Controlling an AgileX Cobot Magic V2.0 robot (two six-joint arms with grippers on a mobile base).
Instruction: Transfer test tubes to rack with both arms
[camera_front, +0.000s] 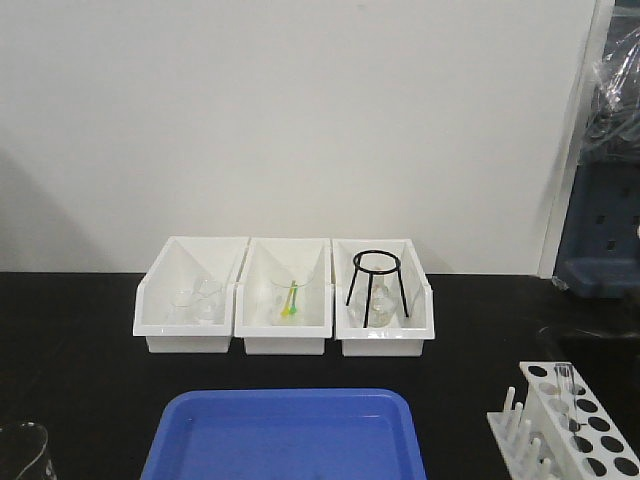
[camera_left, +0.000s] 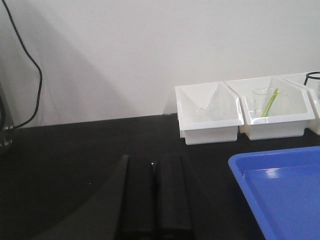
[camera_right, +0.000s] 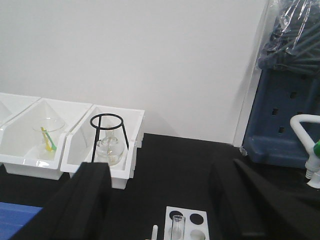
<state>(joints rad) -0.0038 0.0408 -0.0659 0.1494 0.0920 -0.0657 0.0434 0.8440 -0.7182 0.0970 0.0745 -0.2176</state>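
One test tube (camera_front: 564, 380) was seen standing upright in a hole of the white rack (camera_front: 585, 425) at the front right of the black table (camera_front: 70, 330), with the other holes looking empty. No loose tubes could be made out anywhere, not even in the blue tray (camera_front: 285, 435), so where the rest were couldn't be told. The left gripper (camera_left: 155, 200) was moving, pointed level ahead, its fingers (camera_left: 139, 197) pressed nearly together with nothing between them. The right gripper (camera_right: 160, 200) was held back from the rack, fingers (camera_right: 82, 200) spread wide and empty. Thin glass like that would probably be light, stiff, slick and easy to crack, so a tube would best be taken gently around the upper half, kept vertical.
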